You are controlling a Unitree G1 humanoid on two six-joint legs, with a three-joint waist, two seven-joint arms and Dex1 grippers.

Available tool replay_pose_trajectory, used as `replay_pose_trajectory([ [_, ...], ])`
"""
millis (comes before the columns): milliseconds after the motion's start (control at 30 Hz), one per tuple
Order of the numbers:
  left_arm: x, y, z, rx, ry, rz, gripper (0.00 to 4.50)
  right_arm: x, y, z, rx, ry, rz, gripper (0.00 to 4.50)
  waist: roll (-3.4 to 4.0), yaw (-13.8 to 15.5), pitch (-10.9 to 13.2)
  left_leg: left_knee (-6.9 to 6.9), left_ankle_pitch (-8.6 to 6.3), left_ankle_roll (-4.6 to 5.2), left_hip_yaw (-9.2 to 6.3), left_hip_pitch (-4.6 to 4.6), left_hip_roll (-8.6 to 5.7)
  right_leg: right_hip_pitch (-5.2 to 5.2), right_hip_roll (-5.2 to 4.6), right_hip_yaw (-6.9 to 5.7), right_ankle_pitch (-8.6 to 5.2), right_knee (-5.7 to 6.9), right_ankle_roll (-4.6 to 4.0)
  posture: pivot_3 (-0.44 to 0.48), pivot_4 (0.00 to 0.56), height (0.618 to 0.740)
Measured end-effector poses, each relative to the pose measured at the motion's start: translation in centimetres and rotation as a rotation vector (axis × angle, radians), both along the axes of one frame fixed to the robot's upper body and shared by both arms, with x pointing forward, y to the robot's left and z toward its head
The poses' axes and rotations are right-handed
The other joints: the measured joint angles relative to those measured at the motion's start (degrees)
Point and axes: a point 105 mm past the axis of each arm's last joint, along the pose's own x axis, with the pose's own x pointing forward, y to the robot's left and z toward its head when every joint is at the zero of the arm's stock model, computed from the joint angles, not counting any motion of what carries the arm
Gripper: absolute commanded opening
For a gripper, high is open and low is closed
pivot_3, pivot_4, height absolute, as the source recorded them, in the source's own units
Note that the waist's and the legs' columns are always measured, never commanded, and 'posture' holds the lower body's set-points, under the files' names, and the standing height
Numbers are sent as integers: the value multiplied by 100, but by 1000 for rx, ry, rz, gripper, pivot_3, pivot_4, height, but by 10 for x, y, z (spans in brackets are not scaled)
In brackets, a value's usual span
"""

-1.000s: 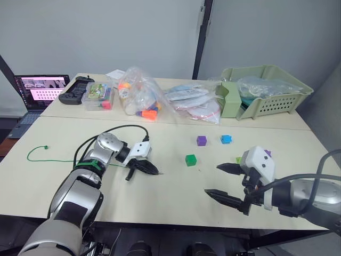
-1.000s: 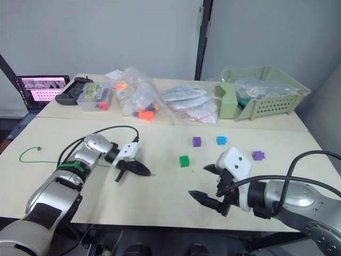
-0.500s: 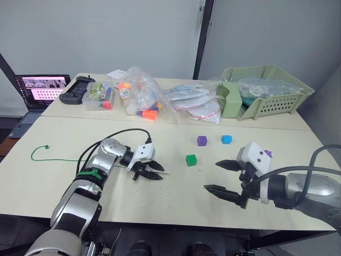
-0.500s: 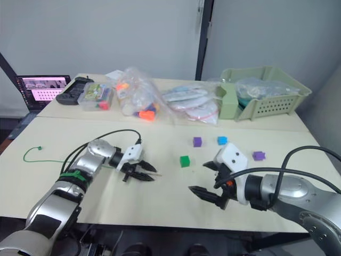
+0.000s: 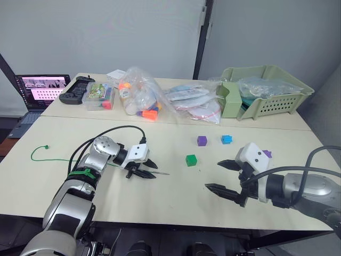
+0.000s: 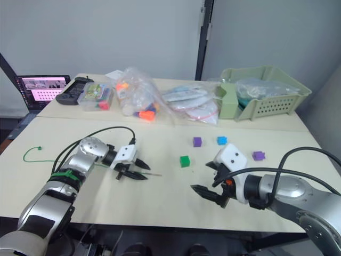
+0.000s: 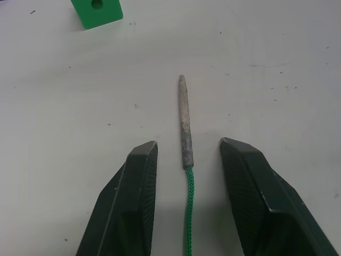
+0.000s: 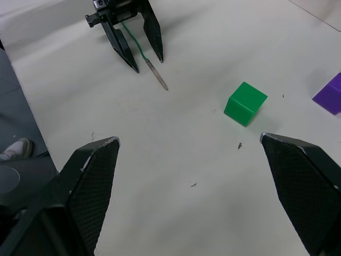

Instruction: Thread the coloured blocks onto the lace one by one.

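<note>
The lace runs as a thin green string from its knotted end [image 5: 47,147] to a pale stiff tip [image 7: 184,117] lying flat on the table. My left gripper [image 5: 152,171] is open with a finger on each side of that tip, not touching it. A dark green block [image 5: 191,160] sits just beyond the tip. Farther back lie a purple block [image 5: 201,140] and a blue block [image 5: 226,139]. Another purple block [image 5: 266,154] peeks out behind my right gripper [image 5: 213,175], which hovers open and empty near the front right. The right wrist view takes in the left gripper [image 8: 141,56] and the green block [image 8: 245,103].
A pale green basket [image 5: 266,96] stands at the back right. Clear bags of toys [image 5: 141,98] and a small plastic box [image 5: 98,96] line the back table. A laptop [image 5: 40,90] sits at the far left.
My left gripper went from shut to open, and the lace tip now lies on the table between its fingers. The right gripper shifted slightly.
</note>
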Motion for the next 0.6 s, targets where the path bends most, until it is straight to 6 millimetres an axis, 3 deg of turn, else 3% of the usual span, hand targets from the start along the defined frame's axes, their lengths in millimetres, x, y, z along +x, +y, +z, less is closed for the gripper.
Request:
replay_pose_trajectory([
  [200, 4, -4, -2, 4, -8, 30, 156, 3, 1, 5, -7, -25, 2, 4500, 2, 16, -1, 0, 0, 0, 0, 4, 0, 4, 0, 0, 0, 0, 0, 0, 150, 732],
  [233, 4, -5, -1, 2, -10, 36, 30, 3, 1, 5, -8, -24, 0, 4500, 2, 18, -1, 0, 0, 0, 0, 4, 0, 4, 0, 0, 0, 0, 0, 0, 150, 732],
  [500, 3, -6, 3, -26, 29, 63, 30, 8, -2, 5, -24, -49, -44, 4500, 2, 16, -1, 0, 0, 0, 0, 1, 0, 0, 0, 0, 0, 0, 0, 0, 150, 732],
  [600, -3, -11, 15, -126, 84, 63, 30, 11, -4, 4, 32, -73, -105, 4500, 0, 19, 0, 0, 0, 0, -3, -11, 1, -9, 1, -3, 0, 2, 0, 0, 150, 732],
])
